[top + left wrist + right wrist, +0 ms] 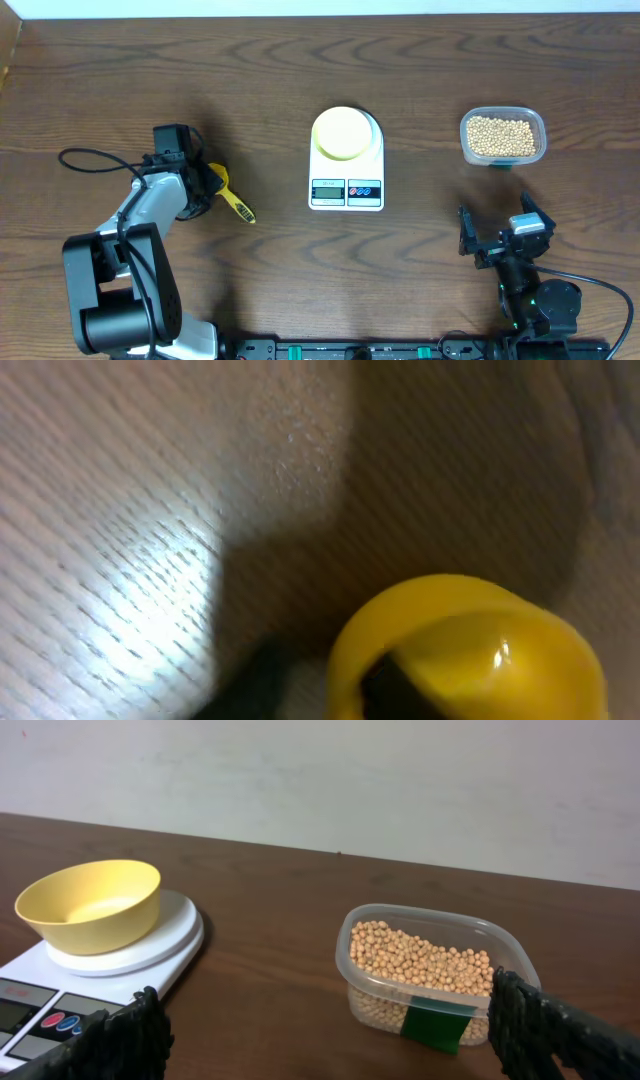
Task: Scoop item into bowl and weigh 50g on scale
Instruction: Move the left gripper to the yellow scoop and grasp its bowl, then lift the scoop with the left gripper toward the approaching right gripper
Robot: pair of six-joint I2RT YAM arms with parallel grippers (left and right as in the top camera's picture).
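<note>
Beans [420, 960] fill the clear container [430, 912], right of the bowl [341, 132] on the scale [346, 190]. Left gripper [204, 186] is at the scoop [233, 203]; its grip cannot be told. Right gripper [328, 1025] stands apart. Seat the scoop's rim squarely before lifting.

Pale yellow bowl [90, 905] on white scale [160, 952], beans [420, 960] in clear tub [352, 982] (green label [436, 1023]), right pincer [330, 1025] spread wide.
</note>
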